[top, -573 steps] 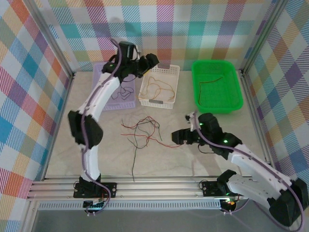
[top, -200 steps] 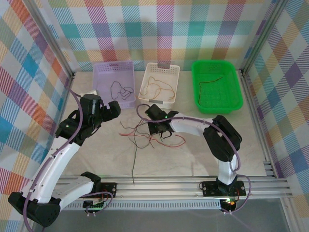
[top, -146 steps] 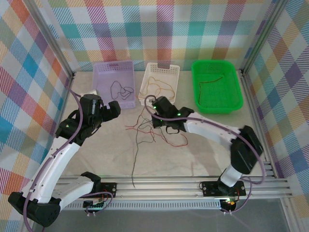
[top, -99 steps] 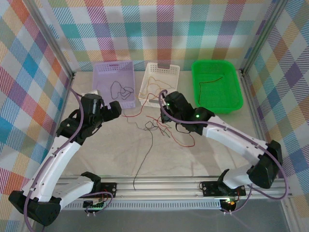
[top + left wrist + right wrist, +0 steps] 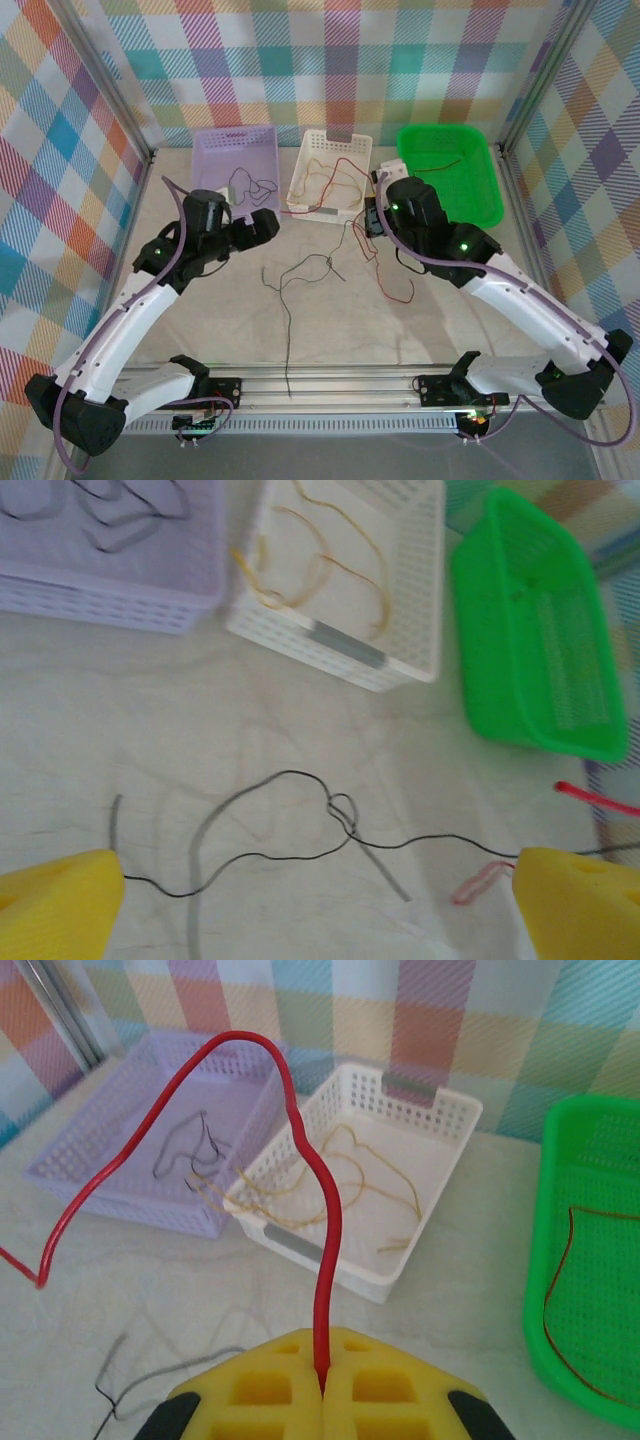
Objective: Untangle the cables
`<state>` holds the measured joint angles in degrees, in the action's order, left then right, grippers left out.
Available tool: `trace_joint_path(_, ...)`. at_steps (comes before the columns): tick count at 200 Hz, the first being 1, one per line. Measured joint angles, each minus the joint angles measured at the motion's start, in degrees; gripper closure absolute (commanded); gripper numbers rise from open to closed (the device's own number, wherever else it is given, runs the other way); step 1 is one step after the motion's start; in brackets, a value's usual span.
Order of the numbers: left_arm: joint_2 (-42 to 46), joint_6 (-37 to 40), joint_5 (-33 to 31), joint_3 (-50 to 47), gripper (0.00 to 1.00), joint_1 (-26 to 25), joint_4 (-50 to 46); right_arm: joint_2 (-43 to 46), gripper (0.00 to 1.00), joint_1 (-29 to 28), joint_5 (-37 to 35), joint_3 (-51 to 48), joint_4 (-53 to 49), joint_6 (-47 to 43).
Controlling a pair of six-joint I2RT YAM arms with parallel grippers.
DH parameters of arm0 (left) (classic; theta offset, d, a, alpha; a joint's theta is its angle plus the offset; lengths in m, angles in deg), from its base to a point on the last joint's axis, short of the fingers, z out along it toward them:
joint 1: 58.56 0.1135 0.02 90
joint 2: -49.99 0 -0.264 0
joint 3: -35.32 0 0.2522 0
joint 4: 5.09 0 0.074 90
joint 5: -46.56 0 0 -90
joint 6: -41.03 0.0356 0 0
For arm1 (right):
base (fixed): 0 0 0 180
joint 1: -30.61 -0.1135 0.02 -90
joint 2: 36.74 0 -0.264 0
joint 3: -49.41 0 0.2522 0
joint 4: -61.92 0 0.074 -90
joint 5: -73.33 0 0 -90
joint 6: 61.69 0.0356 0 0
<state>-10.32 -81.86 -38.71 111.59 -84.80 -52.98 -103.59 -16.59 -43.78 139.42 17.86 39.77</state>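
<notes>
My right gripper (image 5: 372,212) (image 5: 322,1390) is shut on a red cable (image 5: 300,1130), held up off the table. The cable arcs up over the white basket (image 5: 330,205), and its tail (image 5: 392,293) trails down onto the table. A black cable (image 5: 300,265) (image 5: 250,858) lies loose on the table with a small knot (image 5: 342,810) in it. My left gripper (image 5: 262,226) (image 5: 320,910) hovers open above it, nothing between its yellow fingertips (image 5: 60,905). A red loop (image 5: 480,880) lies near its right fingertip.
Three baskets line the back: purple (image 5: 215,150) with a black cable (image 5: 190,1145), white (image 5: 440,1110) with orange-yellow cables (image 5: 340,1175), and green (image 5: 480,215) with a thin cable (image 5: 560,1260). Metal frame posts and checkered walls close in the sides.
My right gripper has risen and swung back toward the right, pulling the red cable out of the tangle. The black cable stays on the table. My left gripper has shifted toward the middle.
</notes>
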Motion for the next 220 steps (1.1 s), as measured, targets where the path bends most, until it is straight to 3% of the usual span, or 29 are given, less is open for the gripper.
trace_joint_path(63,-3.0,-5.3,9.7,-8.2,0.0,-8.7,17.3,6.1,1.0,3.6,9.6,-6.0,9.6,1.5)
trace_joint_path(97,-3.1,-6.5,12.0,-11.5,0.0,-11.4,26.2,6.5,1.0,6.7,15.3,-6.0,11.4,4.7)
trace_joint_path(146,-5.3,-6.4,13.3,-12.9,0.0,-14.0,33.6,6.7,1.0,6.8,21.9,-6.0,11.5,8.3)
trace_joint_path(168,-7.3,-5.8,13.2,-12.9,0.0,-15.1,34.4,6.7,1.0,7.0,21.6,-5.8,11.0,9.2)
trace_joint_path(196,-9.7,-4.0,12.5,-12.6,0.01,-17.1,33.5,6.2,1.0,7.6,16.0,-3.4,7.7,9.3)
trace_joint_path(220,-10.2,-2.5,9.9,-10.6,0.01,-17.5,28.3,4.4,1.0,12.7,11.5,0.5,3.9,9.7)
